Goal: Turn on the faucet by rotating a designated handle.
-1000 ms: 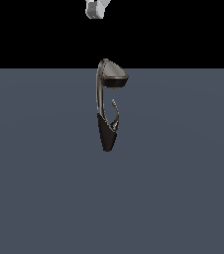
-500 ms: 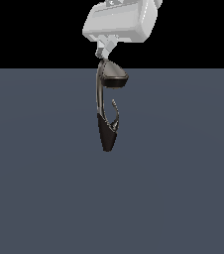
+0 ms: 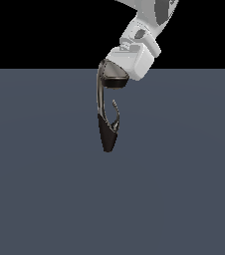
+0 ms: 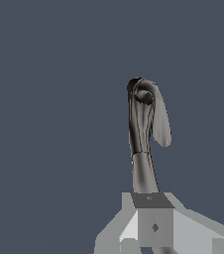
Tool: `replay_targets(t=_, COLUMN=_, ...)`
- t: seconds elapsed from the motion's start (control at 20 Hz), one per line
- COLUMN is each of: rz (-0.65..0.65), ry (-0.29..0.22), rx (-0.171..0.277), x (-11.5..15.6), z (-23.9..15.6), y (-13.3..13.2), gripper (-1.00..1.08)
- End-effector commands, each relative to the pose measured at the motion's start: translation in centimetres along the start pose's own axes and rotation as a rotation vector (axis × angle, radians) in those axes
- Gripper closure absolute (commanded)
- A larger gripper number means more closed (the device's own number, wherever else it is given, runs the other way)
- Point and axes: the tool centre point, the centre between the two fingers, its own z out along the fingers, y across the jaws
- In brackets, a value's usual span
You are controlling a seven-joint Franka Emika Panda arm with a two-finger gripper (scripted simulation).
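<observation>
We see the tall, slender, dark brown-grey metallic faucet (image 3: 103,107) standing near the middle of the flat slate-grey table (image 3: 45,189), its tapered dark base planted on the surface and its thin neck rising to a wide hooded head. The small, thin, curved silvery-grey handle (image 3: 116,115) branches from the lower body on the exterior view's right, hooking upward and standing free, with nothing touching it. The white-grey robot arm (image 3: 139,45) comes in from above on the exterior view's right, its blocky end close beside the hooded head, well above the lever. We judge this high placement to be an approach stage: the arm clears the head first, since the lever sits lower on the same side. In the wrist view only the pale body of the pincer (image 4: 153,225) shows at the frame edge, with the faucet seen lengthwise beyond it; we cannot tell whether its jaws are apart or together.
</observation>
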Motion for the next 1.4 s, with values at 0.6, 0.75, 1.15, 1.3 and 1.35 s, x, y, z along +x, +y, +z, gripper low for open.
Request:
replay_targets(t=0.6, rz=0.217, ry=-0.123, rx=0.106, x=6.2, z=3.8, y=-1.8, gripper=1.08)
replay_targets(t=0.75, rz=0.224, ry=-0.126, rx=0.109, x=6.3, z=3.9, y=-1.8, gripper=1.08)
replay_targets(t=1.15, rz=0.223, ry=-0.126, rx=0.108, x=5.7, z=4.0, y=-0.8, gripper=1.08)
replay_targets(t=1.3, rz=0.223, ry=-0.126, rx=0.108, x=5.3, z=4.1, y=-0.1, gripper=1.08)
replay_targets(t=1.35, rz=0.223, ry=-0.126, rx=0.108, x=5.1, z=4.1, y=0.2, gripper=1.08)
